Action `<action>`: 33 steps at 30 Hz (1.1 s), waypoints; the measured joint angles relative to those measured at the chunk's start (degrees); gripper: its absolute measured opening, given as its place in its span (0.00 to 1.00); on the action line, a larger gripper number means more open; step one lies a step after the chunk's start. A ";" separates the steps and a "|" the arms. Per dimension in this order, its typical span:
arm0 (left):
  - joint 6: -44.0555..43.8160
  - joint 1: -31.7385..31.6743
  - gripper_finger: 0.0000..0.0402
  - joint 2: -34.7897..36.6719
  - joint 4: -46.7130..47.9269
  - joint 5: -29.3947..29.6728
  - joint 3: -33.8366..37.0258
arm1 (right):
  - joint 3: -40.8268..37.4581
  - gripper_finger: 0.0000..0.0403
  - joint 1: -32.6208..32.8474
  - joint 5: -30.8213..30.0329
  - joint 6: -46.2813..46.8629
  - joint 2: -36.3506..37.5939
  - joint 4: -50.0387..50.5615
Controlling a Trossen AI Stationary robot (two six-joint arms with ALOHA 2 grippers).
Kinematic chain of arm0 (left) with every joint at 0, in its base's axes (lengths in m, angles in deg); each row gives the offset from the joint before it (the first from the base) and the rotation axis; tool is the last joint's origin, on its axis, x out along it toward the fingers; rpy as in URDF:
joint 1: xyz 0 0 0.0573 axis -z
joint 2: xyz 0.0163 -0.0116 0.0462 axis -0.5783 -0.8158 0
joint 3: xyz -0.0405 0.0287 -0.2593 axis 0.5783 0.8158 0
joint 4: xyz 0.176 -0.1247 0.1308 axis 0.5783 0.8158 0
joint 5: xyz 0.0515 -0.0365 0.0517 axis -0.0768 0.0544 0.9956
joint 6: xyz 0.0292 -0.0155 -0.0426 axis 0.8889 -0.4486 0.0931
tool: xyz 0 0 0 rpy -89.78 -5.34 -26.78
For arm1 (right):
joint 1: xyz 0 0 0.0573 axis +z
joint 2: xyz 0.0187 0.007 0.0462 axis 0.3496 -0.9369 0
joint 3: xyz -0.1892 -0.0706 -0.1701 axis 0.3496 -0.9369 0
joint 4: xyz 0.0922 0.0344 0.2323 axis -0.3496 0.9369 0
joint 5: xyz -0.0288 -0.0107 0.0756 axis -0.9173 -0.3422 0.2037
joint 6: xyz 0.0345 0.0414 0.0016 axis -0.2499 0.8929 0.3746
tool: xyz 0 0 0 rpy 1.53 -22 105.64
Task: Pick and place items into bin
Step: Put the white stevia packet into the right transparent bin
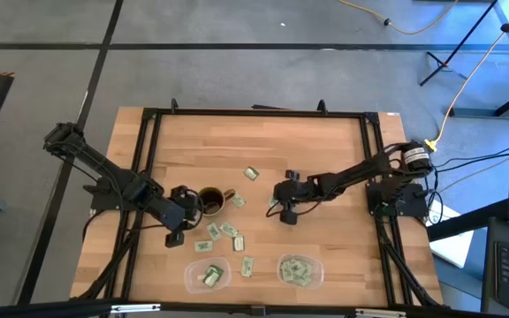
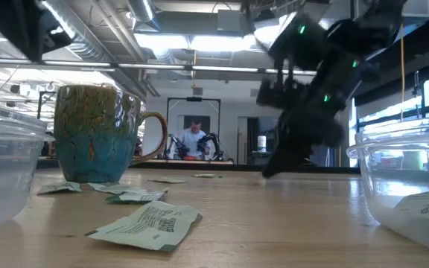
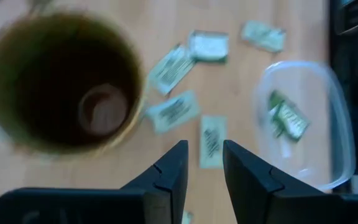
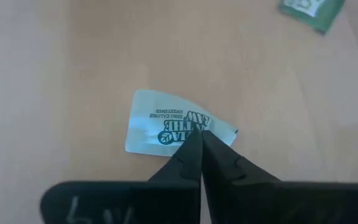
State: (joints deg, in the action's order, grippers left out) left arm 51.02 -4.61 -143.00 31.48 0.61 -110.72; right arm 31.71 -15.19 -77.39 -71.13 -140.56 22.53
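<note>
Our right gripper (image 4: 199, 142) pinches a packet's (image 4: 160, 124) edge on open tabletop (image 1: 325, 150); our left gripper (image 3: 202, 168) hangs released beside the mug (image 3: 61, 87).

Even overhead light on the table (image 1: 263, 150) in the high view, shadows short and soft; cold blue daylight spill at the top right corner. Low view is backlit: ceiling strip lights (image 2: 192, 41) blown out, right arm (image 2: 311, 82) a dark motion-smeared silhouette, near packet (image 2: 149, 225) and both clear bins (image 2: 404, 175) soft, mug (image 2: 95, 134) fairly sharp. Left wrist view blurred throughout, mug rim smeared, colours warm. Right wrist view cleaner: print on the packet (image 4: 166, 127) readable, own fingers (image 4: 222, 171) dark and out of focus
</note>
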 joint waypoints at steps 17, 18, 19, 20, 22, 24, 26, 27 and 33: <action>-20.37 0.04 0.19 -5.12 4.71 -5.07 4.66 | 0.21 0.01 19.99 11.42 12.77 16.82 3.29; -22.11 0.04 0.20 -5.84 4.82 -5.64 5.11 | 0.21 0.01 21.26 11.42 13.53 16.79 3.42; -23.65 0.04 0.20 -6.55 4.81 -6.39 5.53 | 0.21 0.01 22.42 11.40 14.70 16.79 3.45; -24.77 0.04 0.21 -7.20 4.98 -7.01 5.81 | 0.21 0.01 23.49 11.39 15.89 16.79 3.48; -26.84 0.04 0.21 -8.29 5.57 -7.39 5.92 | 0.26 0.01 25.32 11.36 18.98 16.56 4.16; -28.29 0.04 0.21 -9.06 5.93 -7.25 5.92 | 0.26 0.01 27.05 11.21 22.42 16.44 5.42; -29.69 0.04 0.21 -9.89 5.91 -6.88 5.92 | 0.28 0.00 28.40 11.21 25.30 16.11 5.41; -30.26 0.04 0.21 -10.22 5.94 -6.53 5.92 | 0.28 0.01 29.08 11.16 26.51 16.04 5.82; -32.02 0.04 0.21 -13.75 5.36 -7.10 5.92 | 0.28 0.00 31.41 9.63 32.06 15.66 8.80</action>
State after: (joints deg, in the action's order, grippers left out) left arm 19.01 -4.57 -156.75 36.84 -6.49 -104.80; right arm 31.99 16.22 -67.76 -39.07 -124.89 31.33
